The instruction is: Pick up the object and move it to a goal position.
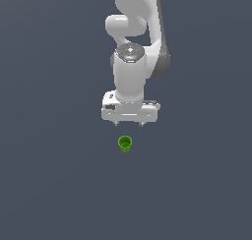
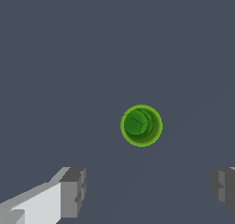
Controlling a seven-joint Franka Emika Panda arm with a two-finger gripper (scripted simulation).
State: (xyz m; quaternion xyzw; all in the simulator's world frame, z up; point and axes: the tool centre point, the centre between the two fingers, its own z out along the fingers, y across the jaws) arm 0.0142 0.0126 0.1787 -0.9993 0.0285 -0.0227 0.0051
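Seen from overhead in the wrist view, the green cup (image 2: 141, 126) stands upright, long axis vertical, hollow mouth and flared rim facing up; it sits right of frame centre on a dark grey floor (image 2: 69, 58). Exterior view: cup (image 1: 125, 143) just below centre, under and apart from the white gripper (image 1: 129, 123). Jaws spread wide, empty. Fingers (image 2: 73, 192) cropped at the lower frame edge; arm's upper links cut off at the exterior view's top.

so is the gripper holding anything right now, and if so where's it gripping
Nothing is held. The gripper is open, and the green cup stands apart from its fingers, untouched.
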